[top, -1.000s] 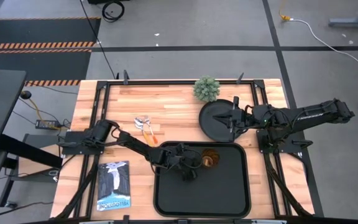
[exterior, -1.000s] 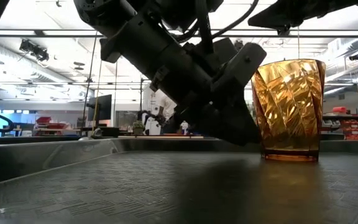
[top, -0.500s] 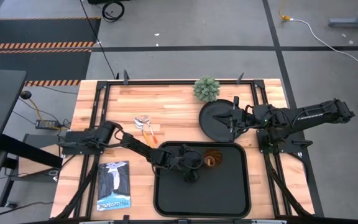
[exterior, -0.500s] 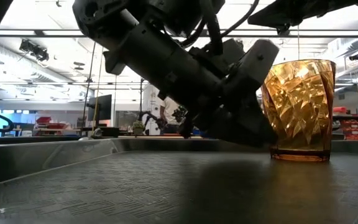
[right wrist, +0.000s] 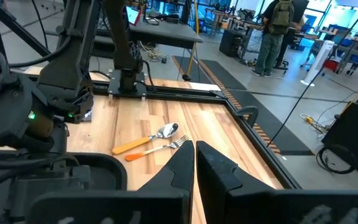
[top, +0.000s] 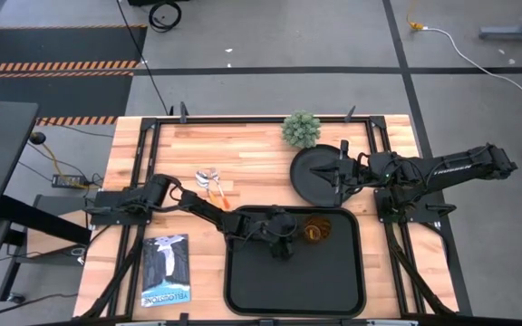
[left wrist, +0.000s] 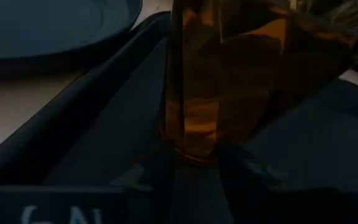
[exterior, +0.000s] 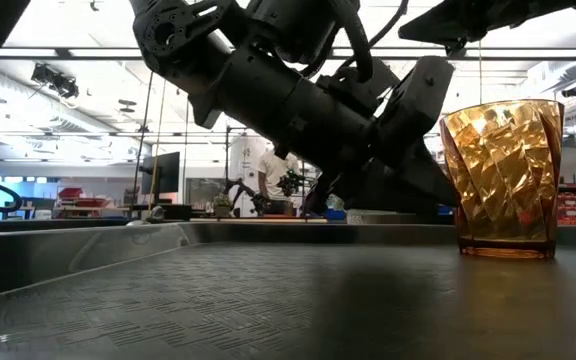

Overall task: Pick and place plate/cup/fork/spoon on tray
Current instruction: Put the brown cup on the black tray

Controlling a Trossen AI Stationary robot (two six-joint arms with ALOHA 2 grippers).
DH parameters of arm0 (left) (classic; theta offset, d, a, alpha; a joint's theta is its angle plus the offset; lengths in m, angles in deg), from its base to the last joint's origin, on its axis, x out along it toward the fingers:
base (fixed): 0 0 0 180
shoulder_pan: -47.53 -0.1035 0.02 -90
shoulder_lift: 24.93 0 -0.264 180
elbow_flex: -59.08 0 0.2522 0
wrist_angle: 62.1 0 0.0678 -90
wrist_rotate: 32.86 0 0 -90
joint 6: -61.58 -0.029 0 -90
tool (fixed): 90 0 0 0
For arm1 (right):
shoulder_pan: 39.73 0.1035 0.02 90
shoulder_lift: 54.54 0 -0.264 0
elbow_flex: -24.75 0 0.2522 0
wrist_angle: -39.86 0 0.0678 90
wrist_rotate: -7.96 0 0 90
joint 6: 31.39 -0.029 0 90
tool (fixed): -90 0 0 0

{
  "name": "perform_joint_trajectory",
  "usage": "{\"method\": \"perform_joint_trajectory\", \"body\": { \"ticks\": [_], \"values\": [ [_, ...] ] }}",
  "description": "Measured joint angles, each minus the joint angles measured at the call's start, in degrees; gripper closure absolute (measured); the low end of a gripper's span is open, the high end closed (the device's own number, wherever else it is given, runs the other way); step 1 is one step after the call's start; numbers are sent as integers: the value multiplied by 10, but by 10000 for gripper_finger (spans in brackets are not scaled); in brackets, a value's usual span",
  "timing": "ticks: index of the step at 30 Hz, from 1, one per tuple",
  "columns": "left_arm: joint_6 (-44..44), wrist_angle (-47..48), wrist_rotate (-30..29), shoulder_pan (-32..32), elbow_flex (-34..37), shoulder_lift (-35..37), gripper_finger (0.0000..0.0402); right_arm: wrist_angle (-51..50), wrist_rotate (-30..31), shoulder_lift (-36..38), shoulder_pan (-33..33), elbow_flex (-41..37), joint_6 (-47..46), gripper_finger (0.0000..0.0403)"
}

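Cup (top: pixel 315 232) upright near tray (top: pixel 243 294) far edge, touched by part-open left gripper (top: pixel 299 234); close next. Right gripper (top: pixel 341 172) pressed shut over plate (top: pixel 308 177).

A small green plant (top: pixel 302 129) sits near the far edge of the wooden counter (top: pixel 252 149). A book (top: pixel 166 269) (blue cover) lies flat near its left front corner. A person (right wrist: pixel 275 26) stands beyond.
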Motion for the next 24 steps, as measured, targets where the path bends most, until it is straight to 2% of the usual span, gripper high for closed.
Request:
{"method": "perform_joint_trajectory", "body": {
  "ticks": [14, 20, 24],
  "values": [
    [-2, -26, 8, 2, 0, 0, 274, -1, 0, 0, 0, 0, 0, 378],
    [15, 36, 85, -3, -16, 5, 274, -13, 0, 16, 0, 0, 4, 378],
    [0, 168, 104, -3, -80, 5, 274, -31, 1, 32, 0, 0, -6, 378]
  ]
}}
